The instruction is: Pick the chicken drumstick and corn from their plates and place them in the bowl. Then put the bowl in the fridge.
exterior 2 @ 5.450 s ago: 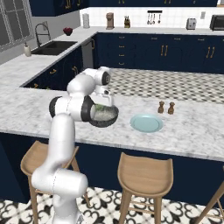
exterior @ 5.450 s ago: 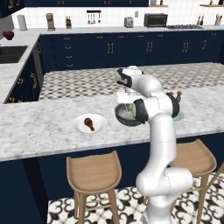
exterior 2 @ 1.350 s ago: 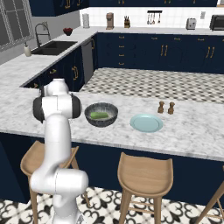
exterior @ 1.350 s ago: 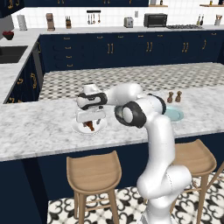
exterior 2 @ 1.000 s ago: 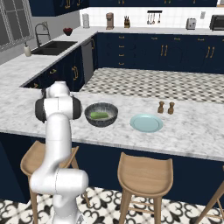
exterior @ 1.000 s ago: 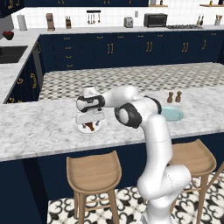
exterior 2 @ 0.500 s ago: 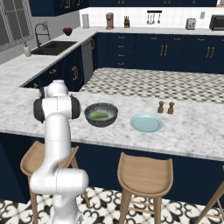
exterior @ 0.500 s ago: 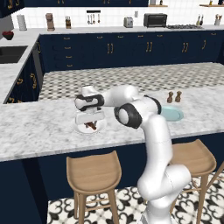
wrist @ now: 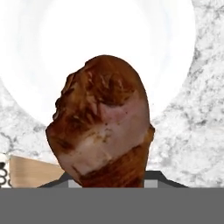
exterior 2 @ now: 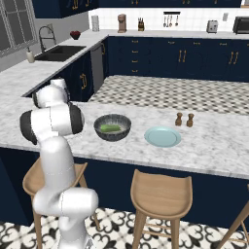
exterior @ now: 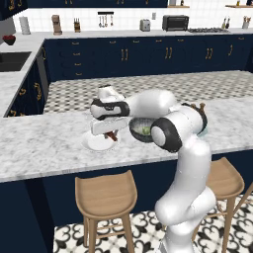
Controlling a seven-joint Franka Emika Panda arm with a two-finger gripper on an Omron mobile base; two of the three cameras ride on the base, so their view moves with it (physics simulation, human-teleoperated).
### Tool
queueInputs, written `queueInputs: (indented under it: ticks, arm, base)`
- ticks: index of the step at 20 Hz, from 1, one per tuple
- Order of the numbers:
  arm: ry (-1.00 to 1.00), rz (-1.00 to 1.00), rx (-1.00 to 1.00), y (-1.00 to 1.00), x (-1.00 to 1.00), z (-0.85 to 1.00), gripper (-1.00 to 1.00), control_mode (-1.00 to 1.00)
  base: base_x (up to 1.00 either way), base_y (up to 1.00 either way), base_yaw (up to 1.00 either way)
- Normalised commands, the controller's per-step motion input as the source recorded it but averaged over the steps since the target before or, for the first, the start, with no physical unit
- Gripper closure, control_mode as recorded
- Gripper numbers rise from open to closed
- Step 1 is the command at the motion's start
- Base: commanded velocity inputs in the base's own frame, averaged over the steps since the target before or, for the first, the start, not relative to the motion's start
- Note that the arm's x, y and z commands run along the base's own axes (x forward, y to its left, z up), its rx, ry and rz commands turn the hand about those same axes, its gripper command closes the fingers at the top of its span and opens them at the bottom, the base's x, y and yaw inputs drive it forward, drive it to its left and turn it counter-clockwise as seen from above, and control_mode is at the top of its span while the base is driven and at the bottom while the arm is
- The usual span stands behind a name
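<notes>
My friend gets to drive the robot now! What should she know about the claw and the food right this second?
Claw: closed on the chicken drumstick, just above the white plate.
Corn: already in the bowl, on the counter beside the pale blue plate, which has no food on it.
Done: corn moved, drumstick grabbed.
Left: carry the drumstick over to the bowl and drop it in, then take the bowl to the fridge.

Navy cabinets (exterior: 123, 54) line the white-tiled wall (exterior 2: 194, 19); wooden stools (exterior: 106, 197) front the marble counter (exterior: 39, 143).
</notes>
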Motion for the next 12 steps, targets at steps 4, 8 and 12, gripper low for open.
queueInputs:
  ticks: [4, 8, 12]
  arm:
    - [-0.01, 0.0, 0.01, -0.98, -0.17, 0.85, 1.0, -1.0]
    - [-0.04, 0.0, 0.01, -1.0, -0.12, 0.68, 1.0, -1.0]
    - [0.0, 0.1, 0.01, -0.95, -0.04, 0.12, 1.0, -1.0]
  base:
    - [0.0, 0.0, 0.0]
    - [0.0, 0.0, 0.0]
    - [0.0, 0.0, 0.0]
